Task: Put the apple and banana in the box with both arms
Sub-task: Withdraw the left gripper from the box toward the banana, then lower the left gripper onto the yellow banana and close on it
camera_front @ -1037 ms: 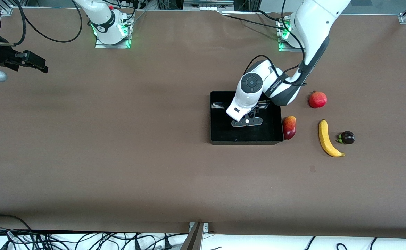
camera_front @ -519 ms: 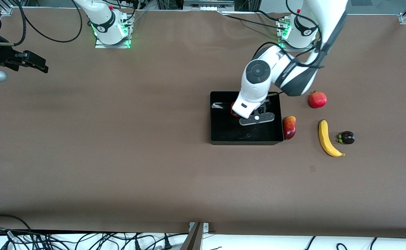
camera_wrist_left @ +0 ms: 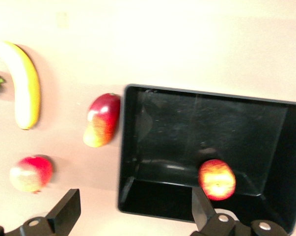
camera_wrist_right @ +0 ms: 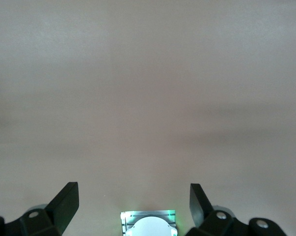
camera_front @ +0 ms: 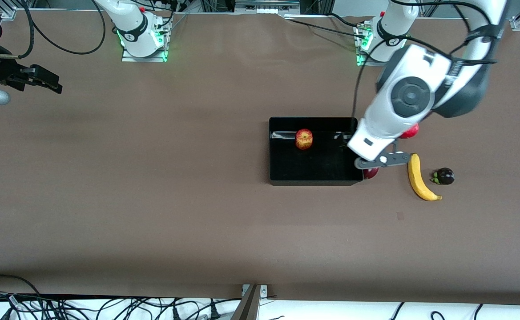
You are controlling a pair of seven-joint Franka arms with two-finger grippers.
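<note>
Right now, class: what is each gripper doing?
Left gripper: open, empty, above the box's edge at the left arm's end.
Right gripper: open, empty, waiting above bare table.

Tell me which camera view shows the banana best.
The front view: the whole banana lies unobstructed on the table, beside the dark purple fruit, toward the left arm's end. The left wrist view cuts it off at the frame edge. The right wrist view shows no banana.

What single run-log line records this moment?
red-yellow apple: in black plastic box | yellow curved banana: on table | left end effector: open, empty | right end effector: open, waiting
</note>
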